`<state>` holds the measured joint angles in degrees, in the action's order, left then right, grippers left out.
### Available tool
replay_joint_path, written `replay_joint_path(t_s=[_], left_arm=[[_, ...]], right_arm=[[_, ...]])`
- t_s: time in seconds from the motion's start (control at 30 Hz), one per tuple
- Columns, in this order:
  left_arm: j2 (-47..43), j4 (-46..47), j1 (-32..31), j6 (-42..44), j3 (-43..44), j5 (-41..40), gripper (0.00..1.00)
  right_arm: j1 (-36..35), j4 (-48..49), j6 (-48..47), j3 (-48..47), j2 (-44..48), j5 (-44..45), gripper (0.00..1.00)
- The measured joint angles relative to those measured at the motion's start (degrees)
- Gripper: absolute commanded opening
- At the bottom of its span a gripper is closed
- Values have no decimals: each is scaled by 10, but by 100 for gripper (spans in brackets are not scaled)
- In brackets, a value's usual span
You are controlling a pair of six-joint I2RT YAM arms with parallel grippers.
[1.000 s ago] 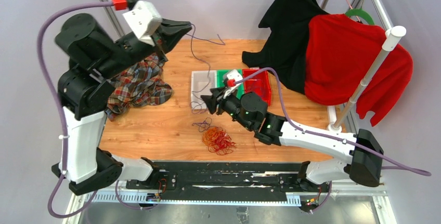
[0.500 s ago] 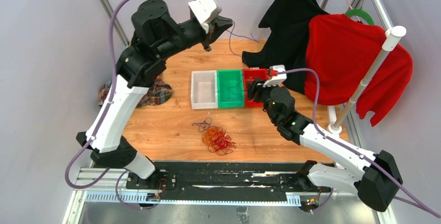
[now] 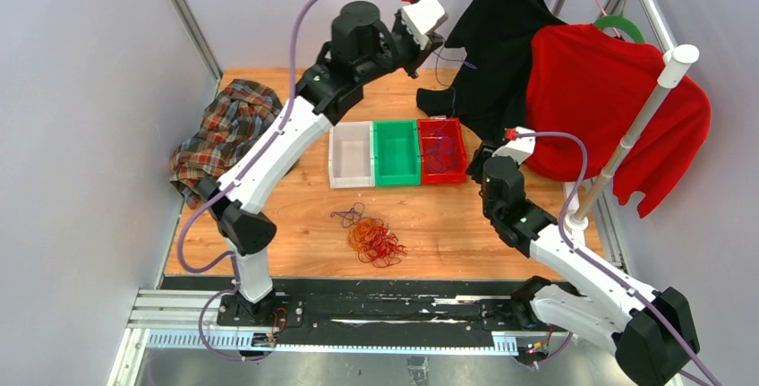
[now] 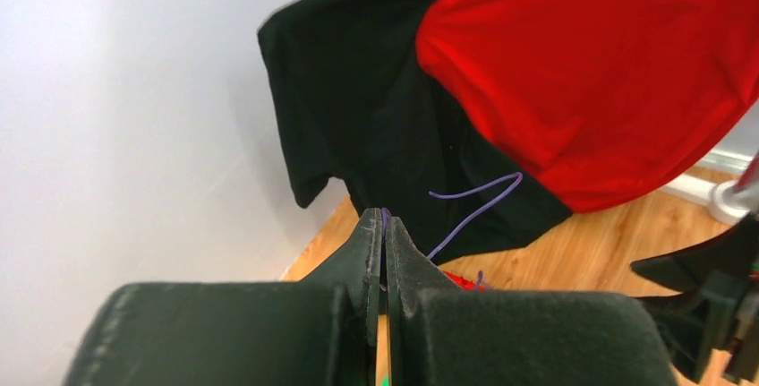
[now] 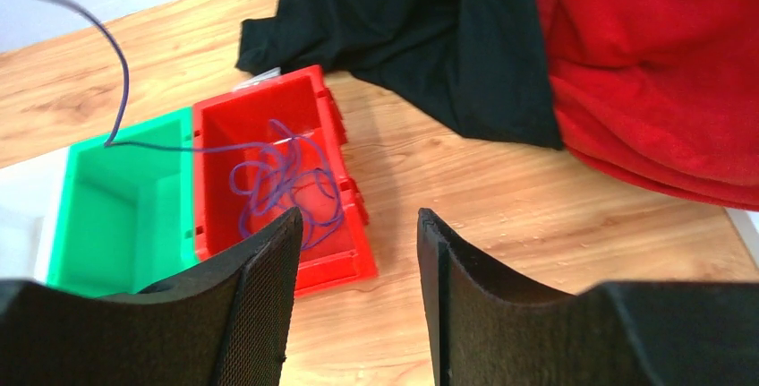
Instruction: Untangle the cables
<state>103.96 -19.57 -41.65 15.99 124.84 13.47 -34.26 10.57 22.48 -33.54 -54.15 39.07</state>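
While my left gripper [image 4: 383,222], high and far, was clamped on the purple cable [image 5: 277,175], its coil lay in the red bin [image 5: 333,265] just left of my right gripper [image 5: 358,225], jaws apart.

- Bench [image 3: 295,216]: wood-grain top.
- Three open bins in a touching row, mid-bench: clear bin [image 3: 351,155] on the left, green bin [image 3: 396,151] in the middle, red bin [image 3: 445,178] on the right.
- Plaid cloth [image 3: 224,131]: crumpled at the bench's left edge.
- Black garment [image 3: 501,37]: draped at far right, hem on the bench.
- Red garment [image 3: 600,99]: overlapping the black one, beside a white rack pole [image 3: 640,122].
- Green hanger [image 3: 618,23]: above the red garment.
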Motion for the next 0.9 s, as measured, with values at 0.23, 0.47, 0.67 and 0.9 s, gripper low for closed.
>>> replay_joint_path(t_s=[0.23,0.47,0.67,0.9], left_arm=[[64,30,-1,20,-11,-28,0],[85,30,-1,31,-56,-52,0],[102,4,-6,29,-79,-65,0],[142,-25,-29,50,-115,-89,0]], right_arm=[[16,-25,16,16,5,28,50],[27,-64,38,32,43,34,50],[50,-93,52,32,66,34,50],[69,-120,64,32,70,27,49]])
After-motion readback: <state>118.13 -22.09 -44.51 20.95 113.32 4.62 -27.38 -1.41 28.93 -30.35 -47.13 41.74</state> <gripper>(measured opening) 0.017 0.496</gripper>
